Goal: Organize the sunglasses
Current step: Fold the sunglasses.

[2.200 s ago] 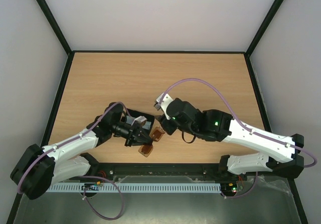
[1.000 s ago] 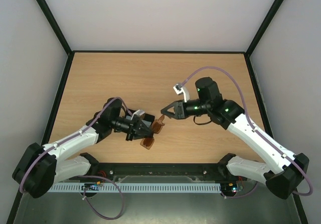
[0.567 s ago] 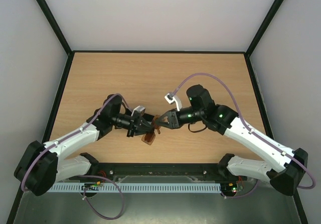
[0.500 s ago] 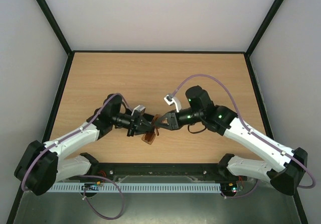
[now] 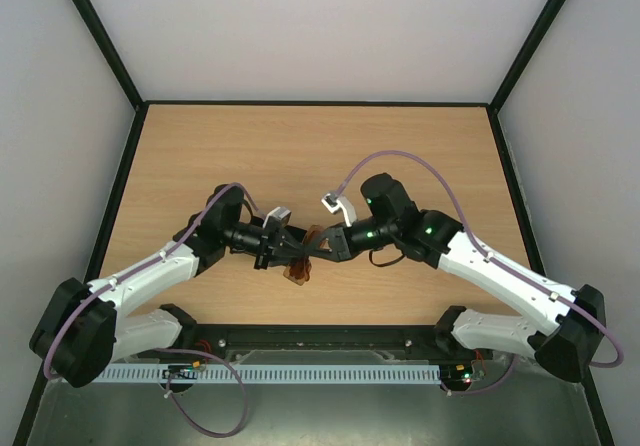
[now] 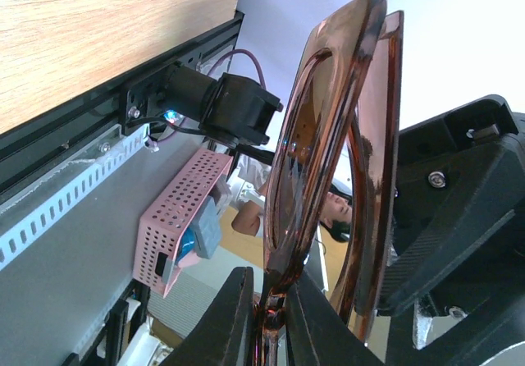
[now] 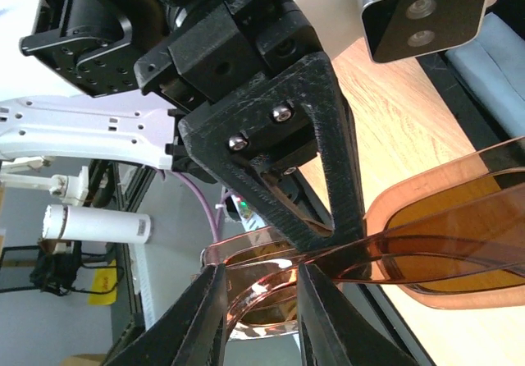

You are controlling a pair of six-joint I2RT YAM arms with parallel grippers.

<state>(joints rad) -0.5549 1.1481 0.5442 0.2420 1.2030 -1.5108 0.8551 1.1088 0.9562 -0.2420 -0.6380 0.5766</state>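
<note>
The sunglasses point(image 5: 303, 266) have an amber translucent frame and hang in the air above the table's front middle, between my two grippers. My left gripper point(image 5: 291, 249) is shut on the frame's rim; the left wrist view shows its fingers point(image 6: 238, 317) pinching the amber rim point(image 6: 328, 136) edge-on. My right gripper point(image 5: 323, 246) meets it from the right. In the right wrist view its gripper point(image 7: 258, 272) is open at a curved amber part of the sunglasses point(image 7: 459, 243), right against the black left gripper point(image 7: 262, 112). The right gripper also shows in the left wrist view point(image 6: 459, 194).
The wooden table point(image 5: 300, 156) is walled by black posts and pale panels. A black rail point(image 5: 320, 341) and a white perforated cable tray point(image 5: 300, 374) run along the near edge. A black case with a blue-grey cloth is in view.
My right gripper has moved a little from close beside the sunglasses and is at them, its fingers still open. My left gripper has lifted and turned the sunglasses toward it.
</note>
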